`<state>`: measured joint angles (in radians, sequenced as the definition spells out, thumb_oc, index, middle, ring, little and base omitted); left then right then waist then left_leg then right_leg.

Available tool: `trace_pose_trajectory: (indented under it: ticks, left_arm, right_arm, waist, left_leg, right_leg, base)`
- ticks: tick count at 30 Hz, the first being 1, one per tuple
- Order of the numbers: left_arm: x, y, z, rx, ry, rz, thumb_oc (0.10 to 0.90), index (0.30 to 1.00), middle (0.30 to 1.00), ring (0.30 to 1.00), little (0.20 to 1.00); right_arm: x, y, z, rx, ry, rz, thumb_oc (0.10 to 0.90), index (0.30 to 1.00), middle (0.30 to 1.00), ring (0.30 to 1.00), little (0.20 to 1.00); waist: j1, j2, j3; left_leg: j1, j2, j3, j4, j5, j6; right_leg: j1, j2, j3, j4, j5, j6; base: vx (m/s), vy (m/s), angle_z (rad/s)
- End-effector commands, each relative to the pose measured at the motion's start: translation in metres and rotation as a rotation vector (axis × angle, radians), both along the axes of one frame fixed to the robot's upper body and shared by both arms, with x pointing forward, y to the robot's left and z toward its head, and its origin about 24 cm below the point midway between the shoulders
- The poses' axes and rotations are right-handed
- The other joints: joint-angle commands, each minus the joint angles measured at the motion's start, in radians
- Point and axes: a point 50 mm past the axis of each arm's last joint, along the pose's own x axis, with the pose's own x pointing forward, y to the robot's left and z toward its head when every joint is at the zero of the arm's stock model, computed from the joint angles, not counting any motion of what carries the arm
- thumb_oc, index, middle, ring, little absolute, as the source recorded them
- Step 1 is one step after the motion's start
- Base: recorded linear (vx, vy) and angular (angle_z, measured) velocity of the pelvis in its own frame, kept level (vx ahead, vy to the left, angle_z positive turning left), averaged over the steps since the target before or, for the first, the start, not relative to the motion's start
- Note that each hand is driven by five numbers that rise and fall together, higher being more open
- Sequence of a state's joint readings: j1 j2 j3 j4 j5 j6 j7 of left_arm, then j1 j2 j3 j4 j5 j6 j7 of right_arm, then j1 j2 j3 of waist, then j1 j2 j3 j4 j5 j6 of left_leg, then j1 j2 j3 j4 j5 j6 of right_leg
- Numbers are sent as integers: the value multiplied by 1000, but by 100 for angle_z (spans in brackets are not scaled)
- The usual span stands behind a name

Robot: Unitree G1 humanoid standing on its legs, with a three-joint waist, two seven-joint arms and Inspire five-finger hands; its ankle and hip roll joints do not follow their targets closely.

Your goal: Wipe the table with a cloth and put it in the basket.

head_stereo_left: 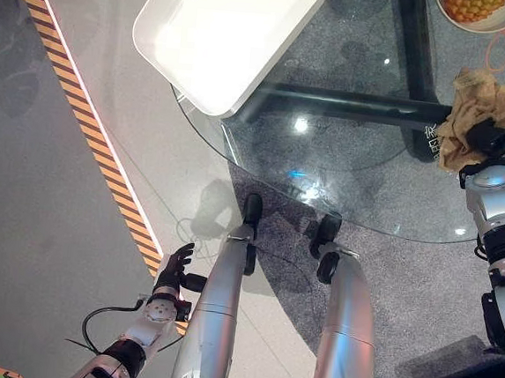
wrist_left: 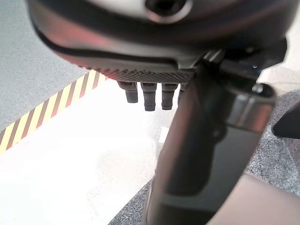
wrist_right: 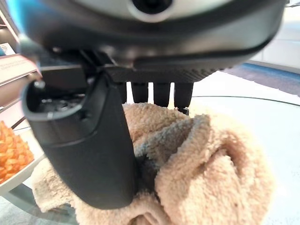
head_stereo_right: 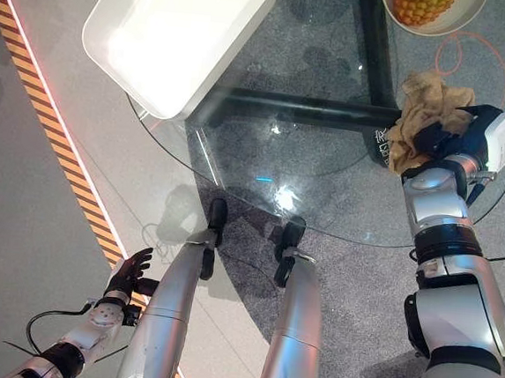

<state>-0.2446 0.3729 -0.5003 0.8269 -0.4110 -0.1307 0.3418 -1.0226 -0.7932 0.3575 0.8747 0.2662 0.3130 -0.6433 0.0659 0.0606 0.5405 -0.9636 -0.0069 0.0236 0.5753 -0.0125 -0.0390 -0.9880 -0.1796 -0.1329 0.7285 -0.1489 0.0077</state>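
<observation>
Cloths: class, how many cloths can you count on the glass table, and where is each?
1. The tan cloth lies bunched near the glass table's right edge, under the right hand, whose fingers curl into it. None shows elsewhere; the white basket looks empty.

Right hand clenched, left hand slack.
</observation>
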Motion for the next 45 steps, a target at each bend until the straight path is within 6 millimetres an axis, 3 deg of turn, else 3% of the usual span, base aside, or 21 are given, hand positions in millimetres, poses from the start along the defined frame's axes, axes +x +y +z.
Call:
trace_pose_trajectory:
  ticks: [1,10,19,29,45]
  left_arm:
    - [-24,-6,-14,-20,37,27,800,900,900,900,900]
    - [-21,-14,-14,-37,32,22,800,900,900,900,900]
    - [-20,-23,-13,-44,24,5,800,900,900,900,900]
    - [-19,-34,-12,-42,18,-29,800,900,900,900,900]
    - [-12,-45,-8,-31,6,-68,800,900,900,900,900]
  right_arm:
    - [3,19,-9,-9,-4,122,100,300,300,300,200]
    - [16,66,-3,9,-46,325,100,300,300,300,200]
    - [24,130,10,-100,-29,571,100,300,300,300,200]
    - [26,181,5,-105,33,744,100,300,300,300,200]
    - [24,222,-27,-169,212,945,100,300,300,300,200]
  waist:
    - [18,61,-20]
    - [25,70,-20]
    - [45,74,-20]
    - [70,77,-20]
    - [85,91,-20]
  left_leg:
    - [26,-42,74,42,-111,50]
    - [46,-49,83,16,-106,62]
    - [72,-58,83,-7,-100,67]
    - [82,-62,75,-31,-87,70]
    - [73,-72,78,-40,-74,73]
  right_leg:
    - [12,72,-40,-67,57,0]
    - [20,69,-37,-75,57,4]
    - [45,59,-49,-90,56,8]
    - [57,44,-67,-104,61,11]
    - [51,30,-73,-115,69,17]
  base:
    - [18,60,3]
    - [16,73,0]
    - [6,37,1]
    - [0,10,5]
    - [1,7,4]
